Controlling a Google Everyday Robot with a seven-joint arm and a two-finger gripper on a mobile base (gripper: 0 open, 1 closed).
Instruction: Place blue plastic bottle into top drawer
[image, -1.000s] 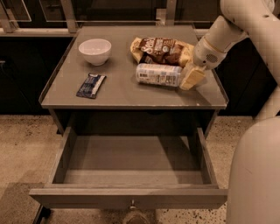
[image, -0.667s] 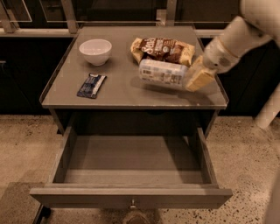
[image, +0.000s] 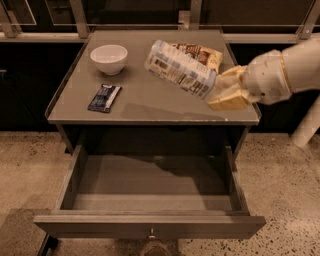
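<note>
holding the load in the air is the step in hand: the pick looks done, and the carry to the drawer is not yet made.

well to the left of the jaws and farther back sits a white bowl (image: 109, 57) on the table (image: 150, 107). a small dark snack wrapper (image: 105, 97) lies flat, also well left of the jaws and about level with them.

the blue plastic bottle (image: 180, 69) runs up and to the left from the jaws, tilted, with its free end highest. a shadow on the tabletop beneath it suggests it is clear of the surface. just beyond the bottle, back and left of the jaws, a chip bag (image: 202, 52) shows behind it.

the gripper (image: 223, 93) hangs over the table's right front corner, its jaws clamped on the bottle's lower right end. the cap is hidden in that grip.

below the jaws and nearer the camera, the top drawer (image: 150, 225) stands pulled out, and its floor looks bare.

next, i judge, the gripper must come forward past the table edge and drop left toward the drawer's middle. it should level the bottle so it fits between the side walls, and let go only when low.
</note>
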